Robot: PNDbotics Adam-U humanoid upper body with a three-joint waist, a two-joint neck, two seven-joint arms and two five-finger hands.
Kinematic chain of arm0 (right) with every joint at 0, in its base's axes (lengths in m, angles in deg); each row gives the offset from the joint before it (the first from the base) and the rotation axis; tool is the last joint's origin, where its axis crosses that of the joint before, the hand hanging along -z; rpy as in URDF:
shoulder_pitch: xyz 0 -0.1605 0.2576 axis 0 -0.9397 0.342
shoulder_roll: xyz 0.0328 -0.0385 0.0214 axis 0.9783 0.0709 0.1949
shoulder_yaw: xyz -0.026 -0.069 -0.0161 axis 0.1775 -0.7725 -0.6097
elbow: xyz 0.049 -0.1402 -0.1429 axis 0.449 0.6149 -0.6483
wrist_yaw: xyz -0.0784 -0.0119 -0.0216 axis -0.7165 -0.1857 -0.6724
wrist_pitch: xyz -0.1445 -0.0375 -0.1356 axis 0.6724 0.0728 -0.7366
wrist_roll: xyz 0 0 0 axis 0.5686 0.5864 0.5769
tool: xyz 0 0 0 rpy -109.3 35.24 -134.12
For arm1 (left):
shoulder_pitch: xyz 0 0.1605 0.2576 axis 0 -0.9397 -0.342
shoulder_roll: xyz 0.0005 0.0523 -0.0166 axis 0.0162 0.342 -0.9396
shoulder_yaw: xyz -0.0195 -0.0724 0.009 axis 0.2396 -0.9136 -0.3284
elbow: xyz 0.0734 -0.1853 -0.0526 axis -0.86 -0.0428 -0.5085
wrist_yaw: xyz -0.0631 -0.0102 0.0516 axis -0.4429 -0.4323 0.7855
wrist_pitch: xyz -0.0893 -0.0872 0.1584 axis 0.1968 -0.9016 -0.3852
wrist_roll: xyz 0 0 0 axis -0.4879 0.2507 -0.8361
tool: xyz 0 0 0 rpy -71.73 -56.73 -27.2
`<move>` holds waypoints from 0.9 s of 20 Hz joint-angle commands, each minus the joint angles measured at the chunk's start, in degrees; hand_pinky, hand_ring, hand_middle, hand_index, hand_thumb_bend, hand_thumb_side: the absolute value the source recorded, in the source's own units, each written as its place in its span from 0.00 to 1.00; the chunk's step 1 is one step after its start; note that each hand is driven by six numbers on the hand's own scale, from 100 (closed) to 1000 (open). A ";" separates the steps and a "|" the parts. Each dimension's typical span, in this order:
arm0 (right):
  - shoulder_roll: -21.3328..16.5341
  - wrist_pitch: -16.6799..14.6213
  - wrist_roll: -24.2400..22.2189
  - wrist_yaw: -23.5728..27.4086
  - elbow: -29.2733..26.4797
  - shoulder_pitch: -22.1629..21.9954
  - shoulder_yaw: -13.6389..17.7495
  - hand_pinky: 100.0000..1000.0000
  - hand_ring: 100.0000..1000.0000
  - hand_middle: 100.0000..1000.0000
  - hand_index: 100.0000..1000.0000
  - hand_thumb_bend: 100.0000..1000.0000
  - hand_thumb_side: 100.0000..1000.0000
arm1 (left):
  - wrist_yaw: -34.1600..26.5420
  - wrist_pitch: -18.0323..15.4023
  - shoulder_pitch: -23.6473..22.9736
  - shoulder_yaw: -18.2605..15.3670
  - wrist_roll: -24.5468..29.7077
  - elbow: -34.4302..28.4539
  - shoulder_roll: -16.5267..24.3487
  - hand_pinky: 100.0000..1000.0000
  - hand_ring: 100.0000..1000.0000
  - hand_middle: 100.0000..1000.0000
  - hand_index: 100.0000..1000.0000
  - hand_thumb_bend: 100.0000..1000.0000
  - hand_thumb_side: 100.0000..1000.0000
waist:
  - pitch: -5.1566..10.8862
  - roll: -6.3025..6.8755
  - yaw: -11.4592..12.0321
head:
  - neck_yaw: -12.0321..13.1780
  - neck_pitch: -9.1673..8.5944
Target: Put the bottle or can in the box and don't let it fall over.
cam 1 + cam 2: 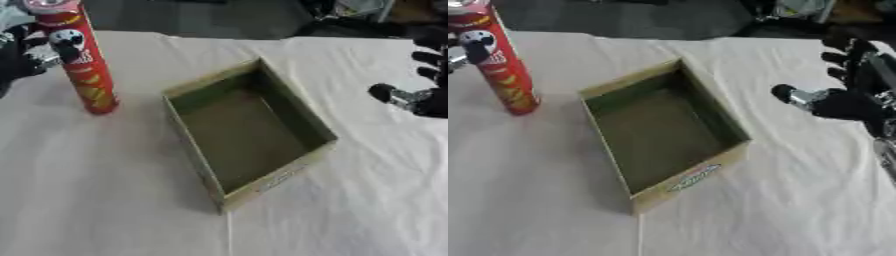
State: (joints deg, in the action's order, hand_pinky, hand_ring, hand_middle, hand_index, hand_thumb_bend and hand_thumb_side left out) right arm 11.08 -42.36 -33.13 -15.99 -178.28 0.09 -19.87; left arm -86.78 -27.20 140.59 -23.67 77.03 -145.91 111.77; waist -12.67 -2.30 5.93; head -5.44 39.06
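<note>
A tall red chip can [87, 75] with a pale lid stands upright on the white cloth at the far left, its base on the table. My left hand [19, 57] comes in from the left edge and is open beside the can's upper part, the thumb lying across the label. An open cardboard box [197, 145] with an empty olive-green inside sits in the middle, just right of the can. My right hand [846, 105] hovers open to the right of the box, thumb pointing toward it, holding nothing.
A white cloth [105, 200] covers the whole table, with wide bare stretches in front of and to the right of the box. Beyond the far table edge lie dark floor and some clutter [350, 12].
</note>
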 commanded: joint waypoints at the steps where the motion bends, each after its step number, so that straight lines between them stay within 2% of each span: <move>1: -1.12 -0.17 -0.24 0.44 -1.09 0.82 0.41 0.98 0.97 0.95 0.99 0.61 0.00 | 0.76 -0.30 1.94 -0.40 -1.10 0.22 0.44 0.83 1.00 0.99 0.90 0.80 0.30 | 0.74 0.14 -0.17 | 0.20 -0.94; 8: -1.09 -0.17 -0.50 0.42 -1.09 1.23 0.26 0.98 0.97 0.95 0.99 0.61 0.00 | 3.33 -1.18 3.32 -0.62 -2.88 1.83 -0.63 0.83 1.00 0.99 0.88 0.79 0.29 | 0.40 0.04 -0.55 | 0.76 -1.42; 13: -0.89 -0.15 -0.70 0.46 -1.09 1.53 0.11 0.98 0.97 0.94 0.99 0.61 0.00 | 5.27 -1.65 4.32 -1.47 -6.11 3.35 -1.50 0.82 1.00 0.98 0.86 0.78 0.27 | -0.03 -0.14 -0.94 | 1.44 -1.90; 18: -0.64 -0.11 -1.02 0.69 -1.09 2.04 -0.09 0.98 0.97 0.94 0.99 0.61 0.00 | 4.70 -2.92 5.27 -2.03 -8.95 4.77 -2.75 0.82 1.00 0.97 0.86 0.77 0.26 | -0.58 -0.29 -1.42 | 1.98 -2.29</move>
State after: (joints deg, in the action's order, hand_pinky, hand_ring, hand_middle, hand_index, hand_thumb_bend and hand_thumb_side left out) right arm 11.58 -42.41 -33.94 -15.68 -178.28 1.49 -20.28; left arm -81.97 -29.77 144.25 -25.11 68.84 -140.79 108.30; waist -14.01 -2.64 4.58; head -3.67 37.59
